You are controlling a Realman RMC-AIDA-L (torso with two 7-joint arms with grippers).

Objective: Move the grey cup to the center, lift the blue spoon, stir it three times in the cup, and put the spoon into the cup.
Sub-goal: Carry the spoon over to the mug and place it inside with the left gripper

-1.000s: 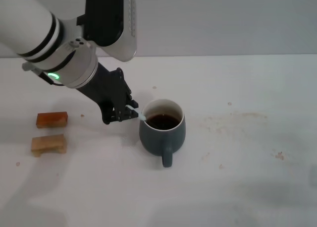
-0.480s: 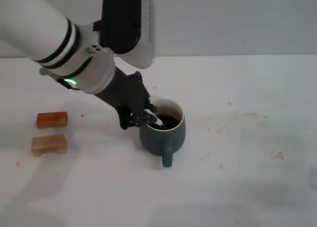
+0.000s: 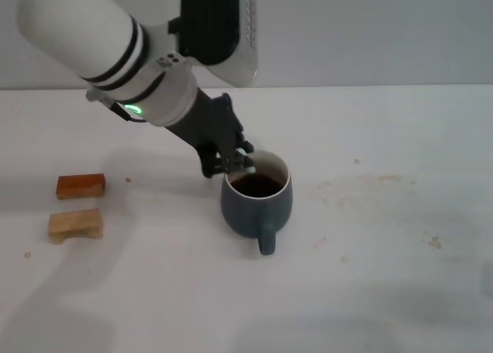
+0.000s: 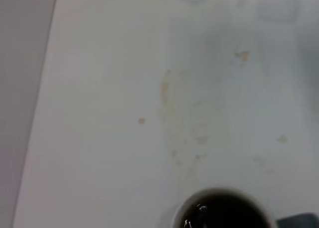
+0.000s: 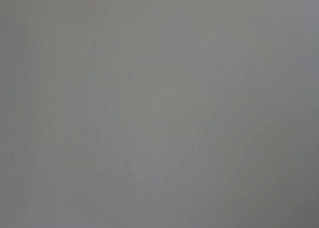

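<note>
Because the blue spoon (image 3: pixel 245 159) is thin, light and slick, you want the hold high on its handle; your left gripper (image 3: pixel 233 160) pinches it there, at the grey cup (image 3: pixel 257 201)'s far-left rim. The cup, mid-table, is heavy, breakable and partly full. The head and left wrist views show the liquid's surface; the right gripper appears nowhere.

Cup (image 3: pixel 256 201) mid-table (image 3: pixel 385 276), 2 blocks (image 3: pixel 77 206) well left, left gripper (image 3: pixel 233 163) at its rim.
</note>
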